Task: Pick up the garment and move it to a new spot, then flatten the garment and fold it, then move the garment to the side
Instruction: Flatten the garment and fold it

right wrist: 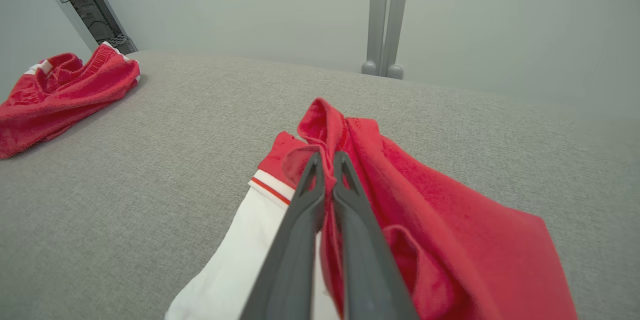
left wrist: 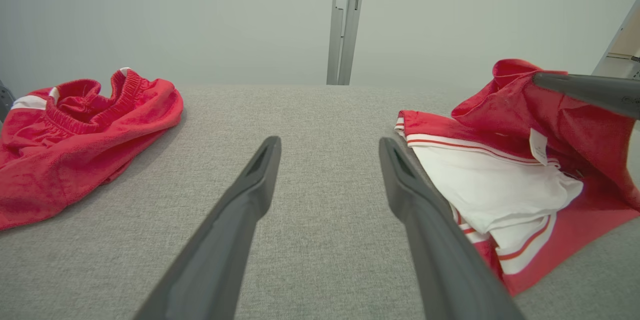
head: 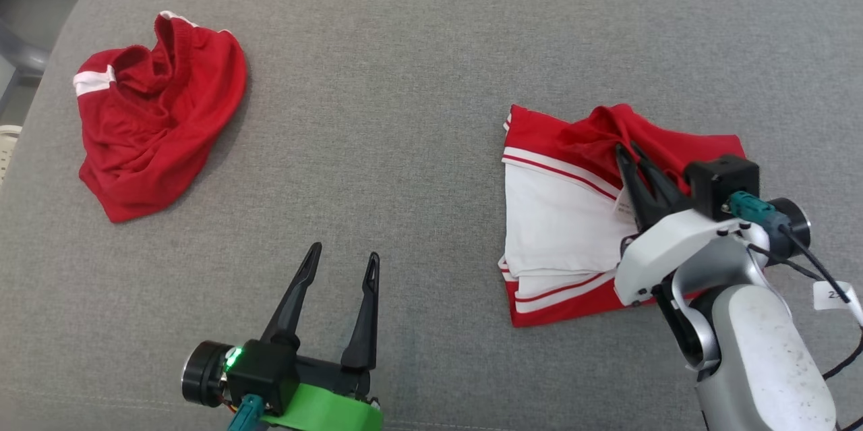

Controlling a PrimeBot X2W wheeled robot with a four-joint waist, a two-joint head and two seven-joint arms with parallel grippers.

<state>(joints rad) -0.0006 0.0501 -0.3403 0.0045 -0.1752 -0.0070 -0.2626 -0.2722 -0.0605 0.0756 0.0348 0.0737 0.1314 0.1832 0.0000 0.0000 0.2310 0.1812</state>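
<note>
A red and white garment (head: 566, 215) lies partly folded on the right of the grey cushioned surface, its white panel up and a red fold raised at the top. My right gripper (head: 628, 152) is shut on that raised red fold (right wrist: 325, 129), lifting it a little. From the left wrist, the garment (left wrist: 490, 185) and the right fingers (left wrist: 585, 90) sit at the right. My left gripper (head: 342, 257) stands open over bare surface at the lower middle, apart from both cloths, with nothing between its fingers (left wrist: 250, 185).
A second red cloth (head: 155, 121) with an elastic waistband lies crumpled at the far left (left wrist: 75, 129) (right wrist: 60, 89). The grey surface (head: 404, 80) ends at a rounded far edge. A metal post (right wrist: 387, 14) stands behind it.
</note>
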